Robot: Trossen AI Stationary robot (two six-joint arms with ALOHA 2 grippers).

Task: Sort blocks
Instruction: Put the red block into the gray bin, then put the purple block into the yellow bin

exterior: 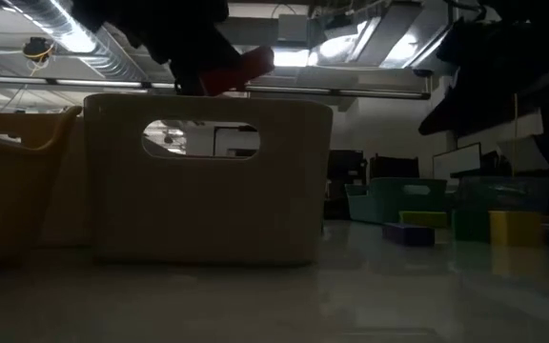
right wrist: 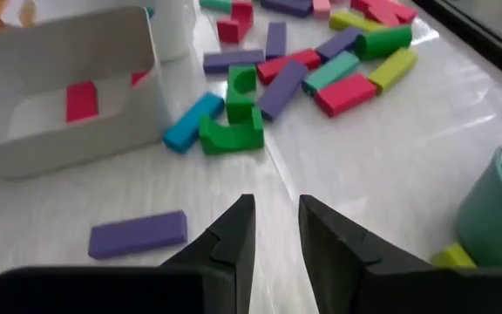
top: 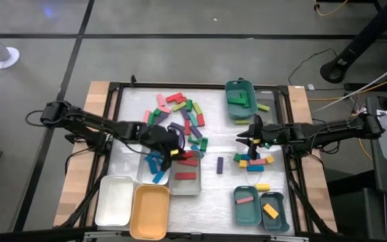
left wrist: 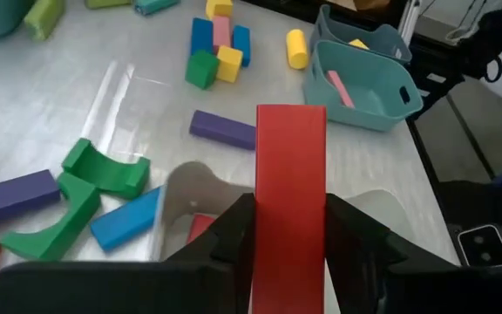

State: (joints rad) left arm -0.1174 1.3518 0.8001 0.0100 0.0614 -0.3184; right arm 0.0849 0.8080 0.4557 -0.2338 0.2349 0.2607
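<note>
A long red bar-shaped block (left wrist: pixel 290 196) is pinched lengthwise between dark fingers (left wrist: pixel 234 231), raised above the grey tray (top: pixel 187 186), where two more red blocks (top: pixel 186 176) lie flat. At twelve o'clock sprawls a mixed heap of pink, green, purple and teal blocks (top: pixel 180 114). A lone purple bar (top: pixel 220 165) lies centre; at three o'clock a small blue, yellow and pink cluster (top: pixel 252 160).

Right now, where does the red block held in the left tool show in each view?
High view: red block at the left tool, over the grey tray.
Low view: block up top, above the same tray's wall.
Left wrist view: centre, between the tool's fingers.
Right wrist view: not in it.
Shared landmark: the lone purple block.
</note>
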